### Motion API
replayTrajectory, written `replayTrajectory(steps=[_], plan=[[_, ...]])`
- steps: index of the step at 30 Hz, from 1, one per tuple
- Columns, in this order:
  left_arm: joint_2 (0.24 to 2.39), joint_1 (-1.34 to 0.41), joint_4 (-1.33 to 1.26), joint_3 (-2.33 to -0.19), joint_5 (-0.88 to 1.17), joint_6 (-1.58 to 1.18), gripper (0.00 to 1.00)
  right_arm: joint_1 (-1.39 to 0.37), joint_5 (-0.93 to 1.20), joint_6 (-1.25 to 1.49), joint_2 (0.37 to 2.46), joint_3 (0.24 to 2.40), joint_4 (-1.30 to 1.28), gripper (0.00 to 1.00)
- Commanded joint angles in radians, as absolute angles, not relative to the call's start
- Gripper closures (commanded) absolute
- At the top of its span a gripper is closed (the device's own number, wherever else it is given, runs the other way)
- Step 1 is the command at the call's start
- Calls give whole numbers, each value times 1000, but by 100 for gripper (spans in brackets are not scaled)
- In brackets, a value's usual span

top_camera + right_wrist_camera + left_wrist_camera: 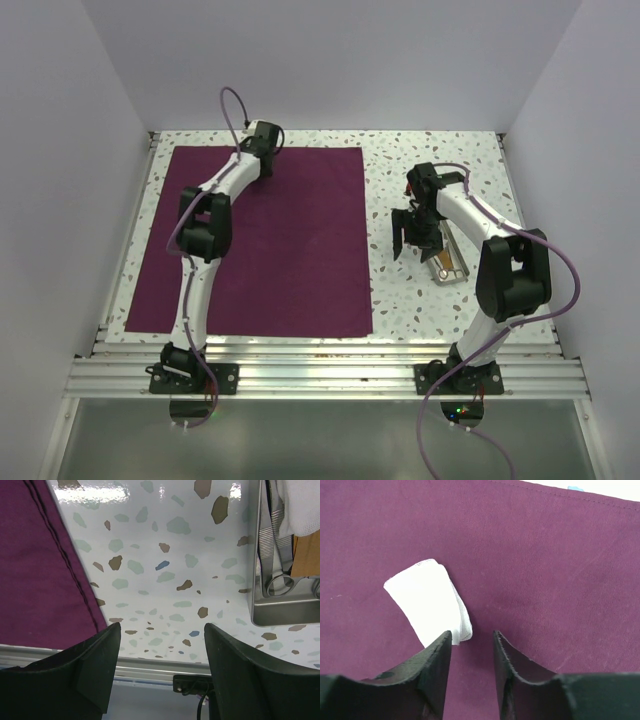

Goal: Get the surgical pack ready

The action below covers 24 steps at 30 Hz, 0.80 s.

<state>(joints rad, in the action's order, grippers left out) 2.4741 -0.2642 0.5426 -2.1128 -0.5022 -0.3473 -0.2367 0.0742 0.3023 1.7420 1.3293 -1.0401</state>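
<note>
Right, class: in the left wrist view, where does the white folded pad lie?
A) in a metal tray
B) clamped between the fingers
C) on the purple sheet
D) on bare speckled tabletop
C: the white folded pad lies on the purple sheet, just ahead of the left gripper, whose open jaws show only fabric between them.

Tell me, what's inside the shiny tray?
The tray holds a ring-handled metal tool, a white cloth and a brown piece. Whatever lies under the cloth is hidden.
</note>
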Motion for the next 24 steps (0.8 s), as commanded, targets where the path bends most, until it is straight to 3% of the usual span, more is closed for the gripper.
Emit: replayTrajectory(steps=[1,20,24], plan=[[2470,-253,515,-2138,-520,-337,60,-236,87,293,1740,1347,-1046,28],[2508,-233,505,-2163,-517,-308,65,-238,84,305,1744,1348,-1045,28],[2508,-229,500,-2163,-515,-308,76,-238,83,313,1746,1351,-1045,28]])
